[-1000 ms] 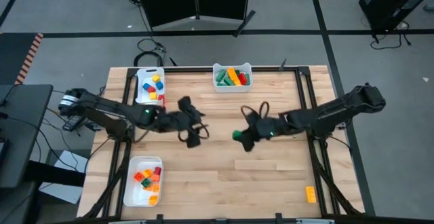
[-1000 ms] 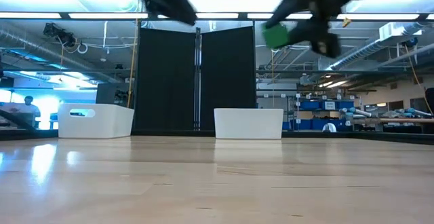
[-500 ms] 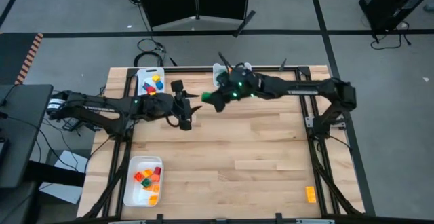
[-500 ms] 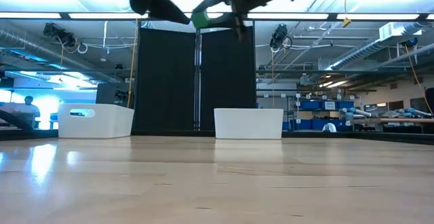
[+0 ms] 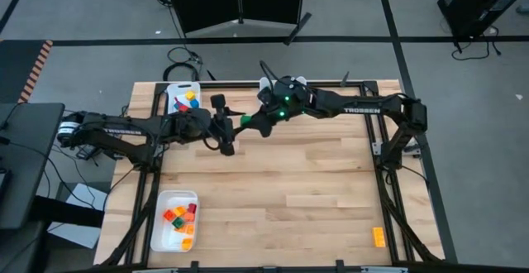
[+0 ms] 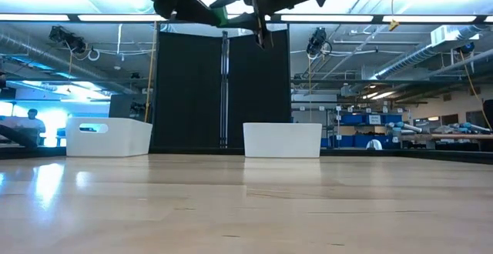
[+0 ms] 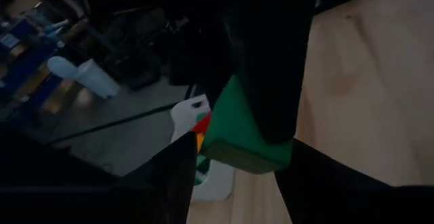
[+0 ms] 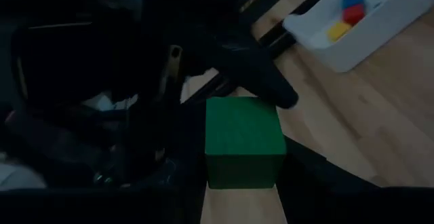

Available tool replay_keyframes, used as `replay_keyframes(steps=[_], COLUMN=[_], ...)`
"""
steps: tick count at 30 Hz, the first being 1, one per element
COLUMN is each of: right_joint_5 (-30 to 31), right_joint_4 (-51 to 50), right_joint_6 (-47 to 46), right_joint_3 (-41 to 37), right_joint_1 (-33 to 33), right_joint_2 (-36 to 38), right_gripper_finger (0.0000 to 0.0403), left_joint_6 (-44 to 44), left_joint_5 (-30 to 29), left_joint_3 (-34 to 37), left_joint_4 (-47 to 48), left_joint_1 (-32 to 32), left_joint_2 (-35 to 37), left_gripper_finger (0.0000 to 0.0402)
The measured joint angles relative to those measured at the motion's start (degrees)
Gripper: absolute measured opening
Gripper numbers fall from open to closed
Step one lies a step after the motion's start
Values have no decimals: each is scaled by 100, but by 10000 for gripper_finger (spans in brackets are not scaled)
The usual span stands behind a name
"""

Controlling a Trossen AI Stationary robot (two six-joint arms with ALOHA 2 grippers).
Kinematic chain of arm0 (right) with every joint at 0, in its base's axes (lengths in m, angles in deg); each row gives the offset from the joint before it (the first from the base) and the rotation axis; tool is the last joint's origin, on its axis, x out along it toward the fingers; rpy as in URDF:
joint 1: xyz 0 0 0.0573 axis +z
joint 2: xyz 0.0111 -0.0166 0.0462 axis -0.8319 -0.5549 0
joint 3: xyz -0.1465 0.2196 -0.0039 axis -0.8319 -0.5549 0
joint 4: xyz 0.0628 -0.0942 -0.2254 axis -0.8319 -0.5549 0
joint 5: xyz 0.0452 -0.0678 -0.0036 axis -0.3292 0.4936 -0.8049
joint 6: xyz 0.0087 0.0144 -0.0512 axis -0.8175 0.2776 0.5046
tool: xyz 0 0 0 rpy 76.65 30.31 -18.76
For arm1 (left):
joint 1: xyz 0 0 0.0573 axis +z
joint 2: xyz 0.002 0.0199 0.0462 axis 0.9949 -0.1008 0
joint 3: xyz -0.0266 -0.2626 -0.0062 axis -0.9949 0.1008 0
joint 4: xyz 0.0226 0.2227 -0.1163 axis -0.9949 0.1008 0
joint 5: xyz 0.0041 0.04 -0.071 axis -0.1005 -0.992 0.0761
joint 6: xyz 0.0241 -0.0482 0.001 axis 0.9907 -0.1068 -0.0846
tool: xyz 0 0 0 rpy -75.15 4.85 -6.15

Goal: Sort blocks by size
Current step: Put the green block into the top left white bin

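Observation:
A green block (image 5: 245, 122) hangs high over the far middle of the table, with my right gripper (image 5: 251, 122) shut on it. My left gripper (image 5: 235, 129) meets it from the table's left and is open. In the left wrist view its fingers stand on either side of the green block (image 7: 241, 139). Whether they touch it I cannot tell. In the low view the green block (image 6: 221, 15) shows near the top, between the two arms. An orange block (image 5: 378, 237) lies flat on the table at the near right. My right gripper pinches the green block between its two fingers, on two opposite side faces (image 8: 211, 164). The fingers come from the table's right, slanting a little downward. The block is lifted clear, high above the table, with one flat face (image 8: 244, 122) toward the wrist camera.
A white tray (image 5: 172, 101) at the far left holds a few blocks. Another white tray (image 5: 299, 83) at the far middle is mostly hidden by my right arm. A third white tray (image 5: 162, 223) at the near left holds red and orange blocks. Bare wood lies below both arms.
My right gripper has carried the green block up and from mid-table toward the far edge and the left, to my left gripper. My left gripper has moved a little toward the far edge and rolled. The block now sits between the left fingers.

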Motion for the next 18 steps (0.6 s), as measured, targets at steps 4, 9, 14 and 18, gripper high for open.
replay_keyframes(steps=[4,9,14,18], right_joint_5=[-222,-368,-388,-394], right_joint_4=[-65,-37,-92,-90], right_joint_6=[-2,-48,-67,-141], right_joint_3=[2,0,0,0], right_joint_1=[-4,-7,-4,-4], right_joint_2=[9,9,18,20], right_gripper_finger=[153,153,154,154], left_joint_6=[25,29,160,193], left_joint_5=[239,413,489,488], left_joint_3=[0,0,4,7], left_joint_4=[-70,-136,-224,-251], left_joint_1=[0,0,-2,-38], left_joint_2=[-4,-33,-35,-35], left_gripper_finger=[191,184,172,165])
